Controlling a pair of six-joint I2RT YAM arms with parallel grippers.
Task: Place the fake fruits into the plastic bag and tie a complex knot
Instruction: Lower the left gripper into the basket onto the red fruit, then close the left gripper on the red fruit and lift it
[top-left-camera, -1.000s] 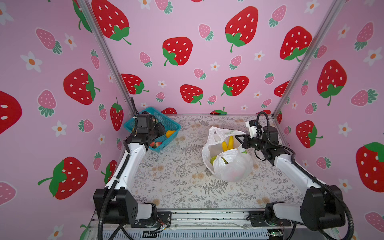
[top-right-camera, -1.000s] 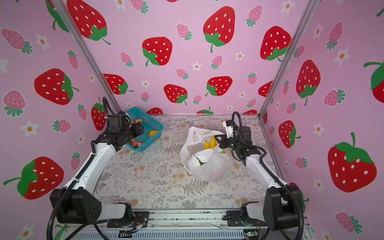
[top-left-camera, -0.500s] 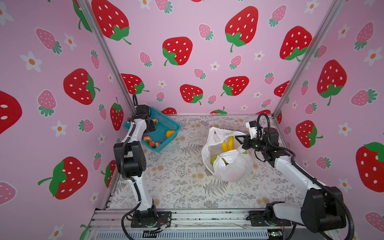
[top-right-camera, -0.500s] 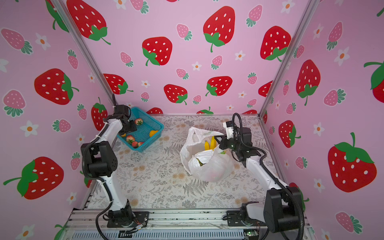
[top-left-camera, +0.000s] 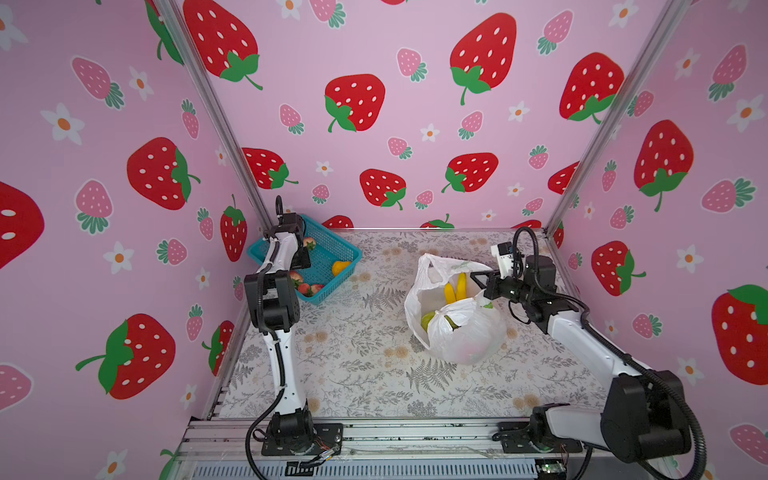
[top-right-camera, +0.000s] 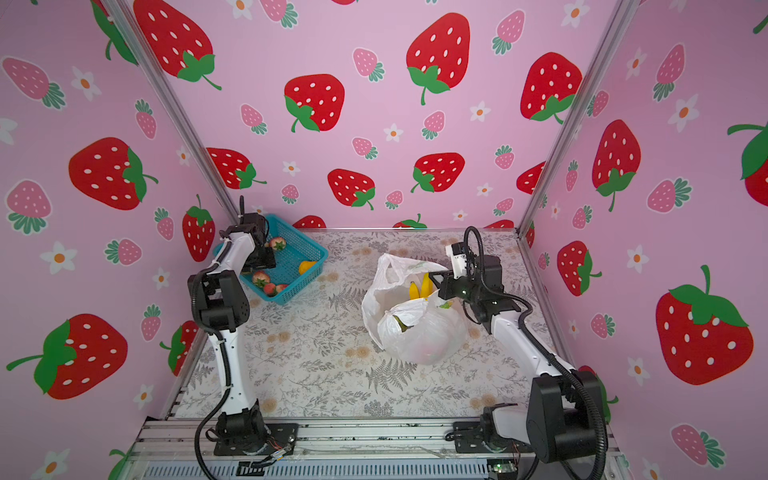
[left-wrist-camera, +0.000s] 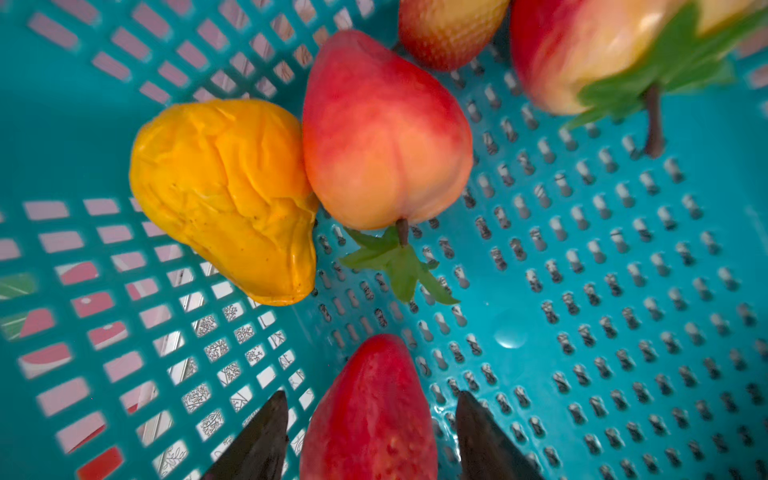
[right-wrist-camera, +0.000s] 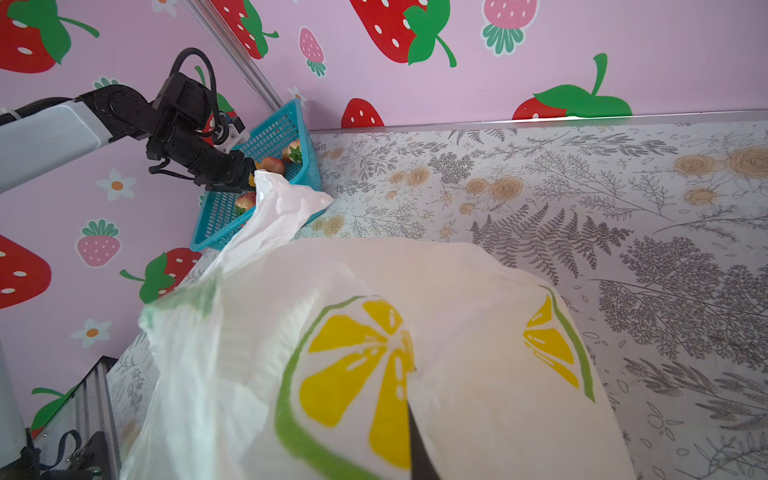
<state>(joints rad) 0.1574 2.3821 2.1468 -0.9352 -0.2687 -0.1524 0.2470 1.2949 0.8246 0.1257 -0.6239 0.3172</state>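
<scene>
Fruit lies in two places on the floral table (top-left-camera: 353, 365): some sits in the teal mesh basket (top-left-camera: 332, 249) in the far left corner, and some is already inside the plastic bag (top-left-camera: 461, 336) on the right half, well apart from the basket. The left gripper (left-wrist-camera: 370, 436) reaches down into the basket with its jaws apart, one dark finger on each side of a red fruit (left-wrist-camera: 370, 399) lying on the perforated floor. A thin gap shows between each finger and the fruit's skin, so it is straddled, not pinched. Just beyond it, a peach (left-wrist-camera: 382, 137) with a green leaf at its stem touches a wrinkled orange fruit (left-wrist-camera: 224, 195) near the basket wall. The right gripper (top-left-camera: 478, 279) is closed on the bag's rim on the side nearest the right wall, holding the mouth up and open. In its wrist view the lemon-slice print drapes over one dark fingertip. Two yellow bananas (top-left-camera: 455, 286) stand in the opening, and a green fruit (top-left-camera: 428, 321) shows lower in the mouth. The bag's handle (top-left-camera: 428, 266) on the far left side stands up loose.
</scene>
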